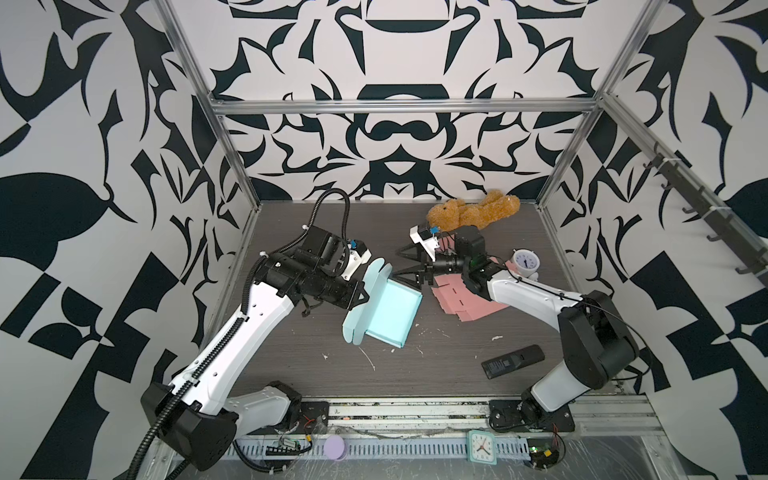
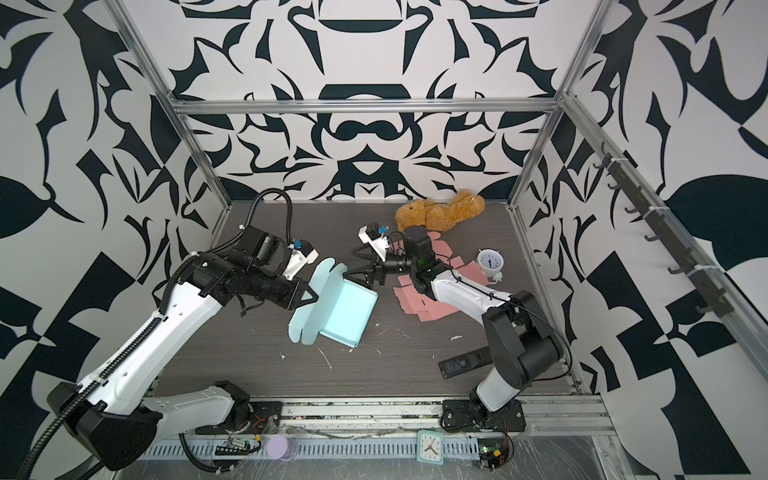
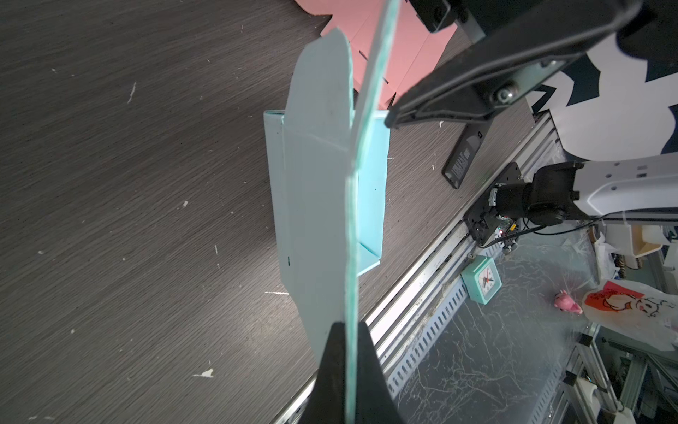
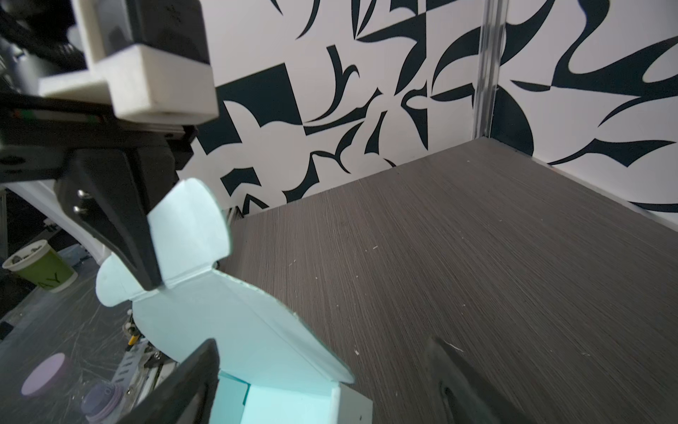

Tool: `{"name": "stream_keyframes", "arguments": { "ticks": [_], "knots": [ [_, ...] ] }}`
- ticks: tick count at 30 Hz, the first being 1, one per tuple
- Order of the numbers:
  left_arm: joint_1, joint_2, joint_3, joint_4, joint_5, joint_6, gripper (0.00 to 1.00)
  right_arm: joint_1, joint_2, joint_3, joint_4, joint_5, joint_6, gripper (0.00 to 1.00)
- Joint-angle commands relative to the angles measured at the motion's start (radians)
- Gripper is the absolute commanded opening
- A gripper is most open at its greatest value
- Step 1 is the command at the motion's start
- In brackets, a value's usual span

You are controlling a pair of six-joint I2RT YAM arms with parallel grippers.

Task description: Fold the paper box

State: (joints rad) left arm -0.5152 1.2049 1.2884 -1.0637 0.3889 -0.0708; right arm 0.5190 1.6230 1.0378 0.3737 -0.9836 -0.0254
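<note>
Top views: you see the light-blue paper box (image 1: 392, 316) in the middle of the desk (image 1: 291, 365), with the left gripper (image 1: 360, 297) pinching its flap. Left wrist: jaws pressed on that flap's edge. Right wrist: your right gripper (image 4: 321, 343) has jaws spread, the box's corner between them.

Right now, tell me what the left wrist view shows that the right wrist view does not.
Only the left wrist view: the pink sheet, the black remote and the mint clock. Only the right wrist view: a green paper cup and a purple disc beyond the table edge. Both: the blue paper box, pinched by the shut left claw, and the dark table.
</note>
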Motion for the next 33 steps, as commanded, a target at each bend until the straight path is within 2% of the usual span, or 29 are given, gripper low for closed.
{"name": "stream_keyframes", "arguments": {
  "ticks": [1,5,9,12,16,18,22,33],
  "knots": [
    [0.006,0.014,0.042,-0.076,0.000,0.044,0.06,0.037,-0.011,0.072,-0.182,0.008,-0.163,0.91],
    [0.005,0.021,0.053,-0.088,-0.002,0.047,0.07,0.064,0.011,0.104,-0.222,0.051,-0.191,0.91],
    [0.005,0.024,0.052,-0.095,-0.054,0.059,0.07,0.106,0.017,0.137,-0.320,0.136,-0.276,0.90],
    [0.005,0.039,0.059,-0.097,-0.061,0.060,0.07,0.117,0.013,0.136,-0.326,0.142,-0.282,0.86],
    [0.006,0.051,0.066,-0.098,-0.080,0.062,0.07,0.117,0.006,0.134,-0.333,0.144,-0.287,0.69],
    [0.004,0.058,0.068,-0.099,-0.087,0.064,0.07,0.117,0.004,0.140,-0.344,0.140,-0.288,0.54],
    [0.003,0.062,0.070,-0.097,-0.091,0.063,0.07,0.116,-0.006,0.133,-0.346,0.144,-0.298,0.39],
    [0.003,0.059,0.061,-0.088,-0.105,0.064,0.09,0.131,-0.025,0.119,-0.343,0.207,-0.321,0.24]
  ]
}}
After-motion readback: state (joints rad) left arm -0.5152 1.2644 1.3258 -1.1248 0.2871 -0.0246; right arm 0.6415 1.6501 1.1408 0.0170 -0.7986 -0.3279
